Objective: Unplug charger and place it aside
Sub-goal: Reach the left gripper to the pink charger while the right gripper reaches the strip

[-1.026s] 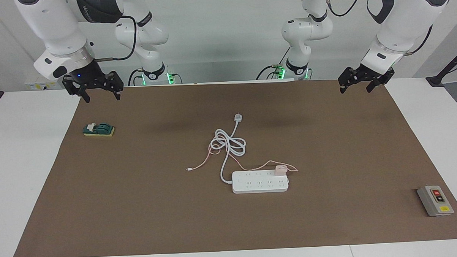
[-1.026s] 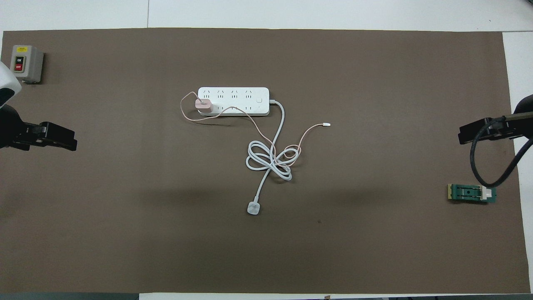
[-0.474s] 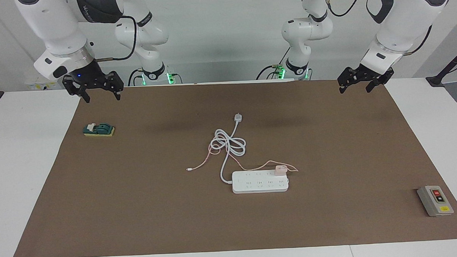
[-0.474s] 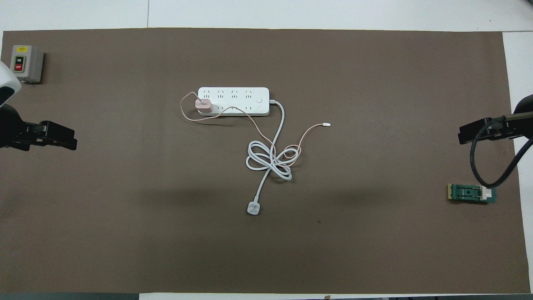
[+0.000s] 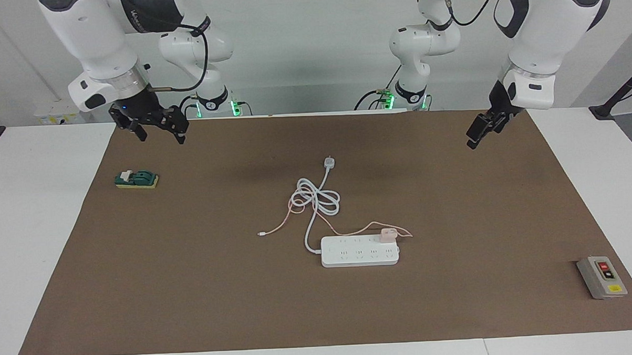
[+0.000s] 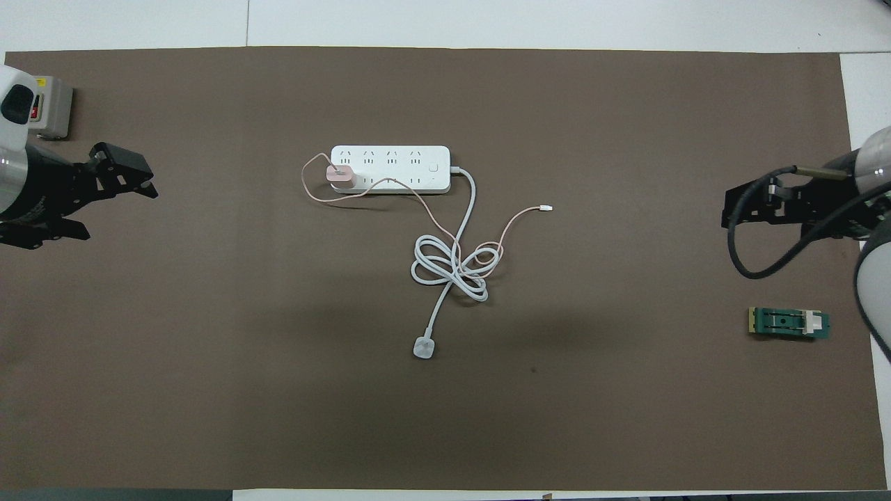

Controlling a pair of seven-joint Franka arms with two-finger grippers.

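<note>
One green switch block (image 5: 136, 179) is seen at the right arm's end of the brown surface (image 5: 194, 297), one grey on/off box (image 5: 602, 277) at the left arm's end. In the overhead view, one pink charger (image 6: 340, 175) sits plugged into the end socket of one white power strip (image 6: 397, 167), whose long axis runs 9 to 3 o'clock. The charger's thin pink cable (image 6: 515, 219) loops out and trails toward 4 o'clock through the strip's coiled white cord (image 6: 452, 268), which ends in one white plug (image 6: 424, 347). The left pincer (image 5: 478, 132) hangs over the mat's edge, fingers apart. The right pincer (image 5: 158, 131) hangs over the mat, fingers apart
</note>
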